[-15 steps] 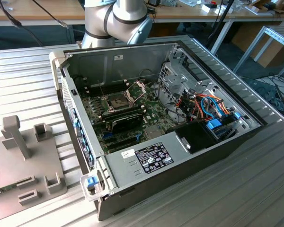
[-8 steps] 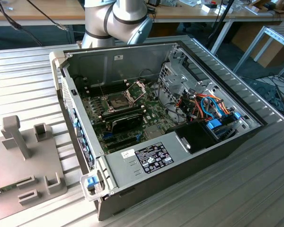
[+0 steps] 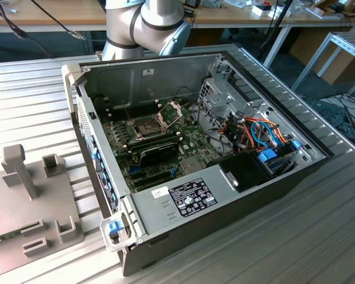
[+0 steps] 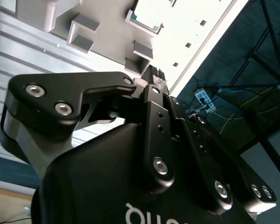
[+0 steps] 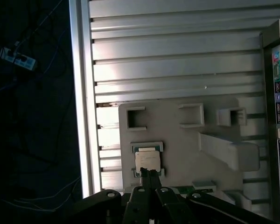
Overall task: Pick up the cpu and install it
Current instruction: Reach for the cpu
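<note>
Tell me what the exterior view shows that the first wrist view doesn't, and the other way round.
Exterior view: the inside of the open computer case, with the green motherboard and its socket, hinged frame raised. First wrist view: the cpu lying in a pocket of the grey fixture, with the gripper, fingers shut, just by it. Both: the grey fixture on the ribbed metal table.

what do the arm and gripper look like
The arm has rounded silver-grey joint housings. The gripper is matt black: flat angular link plates joined by shiny silver screws, slim fingers with ribbed tips, and white lettering on its body.
</note>
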{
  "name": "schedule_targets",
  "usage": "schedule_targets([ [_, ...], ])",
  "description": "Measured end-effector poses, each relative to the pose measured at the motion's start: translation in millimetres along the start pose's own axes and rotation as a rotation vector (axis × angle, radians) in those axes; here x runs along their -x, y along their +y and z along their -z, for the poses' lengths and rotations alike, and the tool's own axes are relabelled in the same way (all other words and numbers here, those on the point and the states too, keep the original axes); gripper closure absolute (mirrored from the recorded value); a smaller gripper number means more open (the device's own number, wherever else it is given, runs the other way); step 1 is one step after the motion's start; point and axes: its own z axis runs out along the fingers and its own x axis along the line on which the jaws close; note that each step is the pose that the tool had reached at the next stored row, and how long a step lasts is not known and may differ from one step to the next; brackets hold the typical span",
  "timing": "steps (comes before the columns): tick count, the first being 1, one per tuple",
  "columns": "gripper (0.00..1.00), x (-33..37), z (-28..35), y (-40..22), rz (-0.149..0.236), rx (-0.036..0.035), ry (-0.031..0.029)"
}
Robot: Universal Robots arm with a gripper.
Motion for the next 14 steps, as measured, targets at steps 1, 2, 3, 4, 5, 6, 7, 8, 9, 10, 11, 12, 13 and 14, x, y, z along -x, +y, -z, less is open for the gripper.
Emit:
schedule_targets([
  [1,0.89,0.0,-0.7,-0.7,0.000,0.0000,0.0000],
  [2,0.89,-0.1,-1.3,-1.5,0.000,0.0000,0.0000],
  [3,0.89,-0.2,-1.9,-2.4,0.000,0.0001,-0.0001],
  [4,0.89,-0.3,-2.5,-3.3,0.000,0.0001,-0.0001],
  [5,0.89,-0.3,-3.4,-4.6,0.000,0.0000,-0.0001],
  [6,0.89,-0.4,-4.3,-5.8,0.000,0.0001,-0.0001],
  [7,0.89,-0.4,-4.9,-6.7,0.000,0.0000,0.0000],
  [8,0.89,-0.4,-5.7,-7.7,0.000,0.0001,-0.0001],
  [9,0.89,-0.4,-6.4,-8.8,0.000,0.0000,-0.0001],
  [10,0.89,-0.3,-7.3,-9.8,0.000,0.0001,-0.0001],
  [11,0.89,-0.2,-8.6,-11.0,0.000,0.0002,-0.0003],
  [12,0.89,-0.2,-9.7,-11.9,0.000,0.0001,-0.0002],
  [13,0.89,-0.1,-11.5,-13.1,0.000,0.0002,-0.0002],
  [14,0.89,0.1,-13.2,-14.1,0.000,0.0000,-0.0001],
])
